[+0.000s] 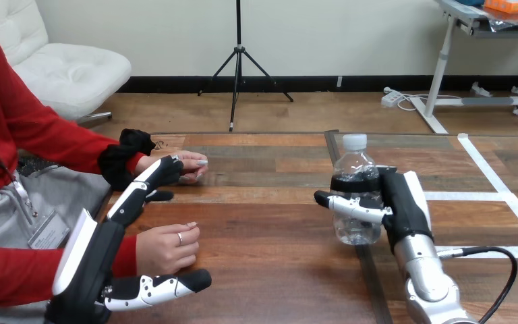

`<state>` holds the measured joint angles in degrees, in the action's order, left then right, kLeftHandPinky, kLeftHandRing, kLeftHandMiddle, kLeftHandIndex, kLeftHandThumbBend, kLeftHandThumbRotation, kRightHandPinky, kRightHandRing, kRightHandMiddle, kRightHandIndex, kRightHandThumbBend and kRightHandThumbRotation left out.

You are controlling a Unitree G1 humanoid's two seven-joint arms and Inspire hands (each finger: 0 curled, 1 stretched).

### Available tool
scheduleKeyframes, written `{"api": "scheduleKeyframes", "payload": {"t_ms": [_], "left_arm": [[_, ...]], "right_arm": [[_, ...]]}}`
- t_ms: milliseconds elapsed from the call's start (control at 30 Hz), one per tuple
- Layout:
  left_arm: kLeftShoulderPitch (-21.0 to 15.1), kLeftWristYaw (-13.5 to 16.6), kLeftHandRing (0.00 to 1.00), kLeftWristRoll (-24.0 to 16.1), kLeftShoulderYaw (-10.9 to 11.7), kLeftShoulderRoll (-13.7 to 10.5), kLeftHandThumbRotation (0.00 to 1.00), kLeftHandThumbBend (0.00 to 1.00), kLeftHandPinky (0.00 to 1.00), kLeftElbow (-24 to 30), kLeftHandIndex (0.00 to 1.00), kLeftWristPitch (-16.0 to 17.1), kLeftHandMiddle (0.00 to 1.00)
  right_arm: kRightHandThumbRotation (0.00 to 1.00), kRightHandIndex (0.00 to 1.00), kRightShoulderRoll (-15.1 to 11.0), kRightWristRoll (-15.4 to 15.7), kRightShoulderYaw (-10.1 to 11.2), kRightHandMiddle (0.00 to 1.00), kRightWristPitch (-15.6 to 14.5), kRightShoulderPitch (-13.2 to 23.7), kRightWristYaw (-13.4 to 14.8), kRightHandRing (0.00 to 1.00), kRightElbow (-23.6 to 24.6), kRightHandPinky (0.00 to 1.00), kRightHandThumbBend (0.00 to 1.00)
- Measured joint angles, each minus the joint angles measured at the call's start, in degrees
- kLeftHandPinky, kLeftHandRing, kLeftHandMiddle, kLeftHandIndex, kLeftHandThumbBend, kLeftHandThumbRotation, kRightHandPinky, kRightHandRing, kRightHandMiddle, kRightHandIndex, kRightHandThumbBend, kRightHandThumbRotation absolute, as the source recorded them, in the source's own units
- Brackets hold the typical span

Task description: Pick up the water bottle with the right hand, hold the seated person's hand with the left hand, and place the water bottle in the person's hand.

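The right hand [405,209] is clasped round the bottle [354,162]: its fingers wrap the middle of the body, leaving the white cap and shoulder clear above them and the base clear below. The bottle stands upright within that grasp, and whether its base rests on the table [270,229] or hangs just off it cannot be told. A grip at mid-height keeps the bottle from tipping and leaves its lower part free for the person to take.

The left hand [131,199] is released. Its fingers [162,172] stretch forward almost straight, and their tips lie against the person's far hand [187,162], which is held up off the table just beyond them. They do not visibly wrap it. The thumb [175,283] sticks out sideways, well apart from the fingers. The person's near hand [165,246], a loose fist on the table, sits between the thumb and the fingers, touching neither as far as can be seen.

The reach looks meant to steady the far hand as the place to receive the bottle. The bottle is well apart from the left fingertips, so the carry across is judged not yet done.
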<state>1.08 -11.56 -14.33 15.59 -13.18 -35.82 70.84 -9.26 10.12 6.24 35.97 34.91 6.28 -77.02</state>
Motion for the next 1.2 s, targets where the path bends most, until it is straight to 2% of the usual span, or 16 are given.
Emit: {"api": "scheduleKeyframes", "payload": {"t_ms": [200,300,600,833,1200], "left_arm": [[-0.30,6.12,0.88,-8.11,1.22,-1.92,0.53,1.00,0.79,0.09,0.93,-0.71,0.91],[-0.32,9.72,0.89,-12.82,1.49,-3.09,0.54,1.00,0.79,0.92,0.94,-2.08,0.91],[-1.02,17.14,0.92,-20.24,0.96,-7.19,0.54,1.00,0.80,1.37,0.96,-6.05,0.94],[-1.66,20.46,0.93,-22.28,0.04,-11.03,0.53,1.00,0.82,1.29,0.97,-9.12,0.96],[-4.45,23.93,0.93,-23.90,-3.54,-16.81,0.54,1.00,0.83,-0.41,0.96,-13.67,0.95]], "right_arm": [[0.00,0.19,-0.14,-0.49,0.04,0.19,1.69,-0.17,-0.95,0.15,0.43,0.12,0.72],[0.00,0.19,-0.16,-0.74,0.04,0.19,2.53,-0.32,-1.43,0.16,0.58,0.13,0.72],[0.00,0.19,-0.10,-0.62,-1.14,0.19,4.04,-1.13,-1.69,0.16,1.50,0.12,0.72],[0.00,0.19,-0.07,-0.10,-1.98,0.19,5.20,-1.86,-1.74,0.16,2.15,0.12,0.72],[0.00,0.20,-0.10,0.59,-3.12,0.19,6.88,-2.63,-1.58,0.16,2.80,0.12,0.72]]}}
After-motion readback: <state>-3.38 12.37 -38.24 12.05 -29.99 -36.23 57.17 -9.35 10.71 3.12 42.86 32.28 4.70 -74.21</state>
